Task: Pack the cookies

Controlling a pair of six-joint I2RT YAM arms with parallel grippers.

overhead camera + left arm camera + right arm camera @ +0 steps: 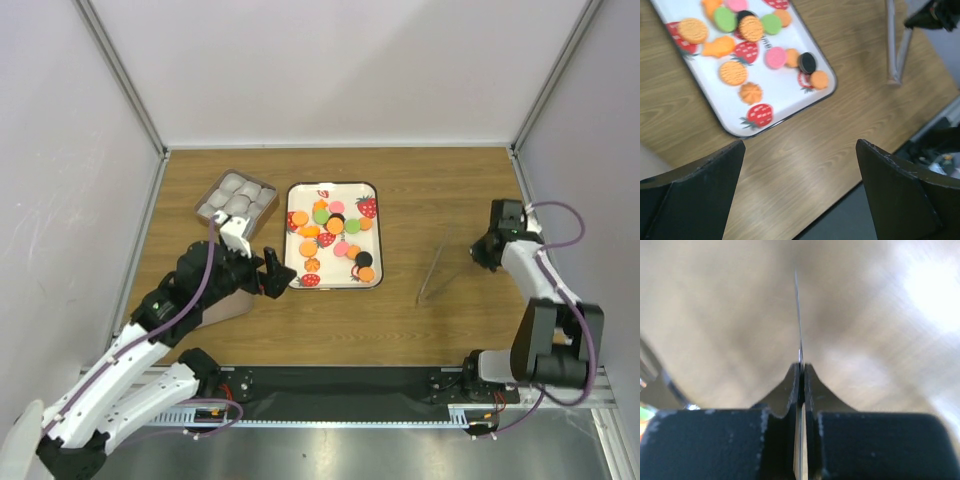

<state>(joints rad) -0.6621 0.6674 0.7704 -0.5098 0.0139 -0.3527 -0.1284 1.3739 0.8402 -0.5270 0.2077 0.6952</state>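
The cookies point(330, 235) are small round discs in orange, pink, green and black. They lie on a white tray point(378, 240) printed with strawberries, at the table's middle. In the left wrist view the cookies point(733, 72) lie on the tray point(785, 90) at upper left. My left gripper point(272, 272) is open and empty, just left of the tray's near left corner; bare wood shows between its jaws point(800, 145). My right gripper point(482, 252) is shut at the table's right, away from the tray. In the right wrist view point(801, 365) a thin pale line runs out between its fingertips.
A grey box point(236, 197) with several white cups stands left of the tray at the back. Metal tongs point(432, 275) are held by one arm in my right gripper, and also show in the left wrist view point(895, 50). A brown block point(225, 305) sits under my left arm.
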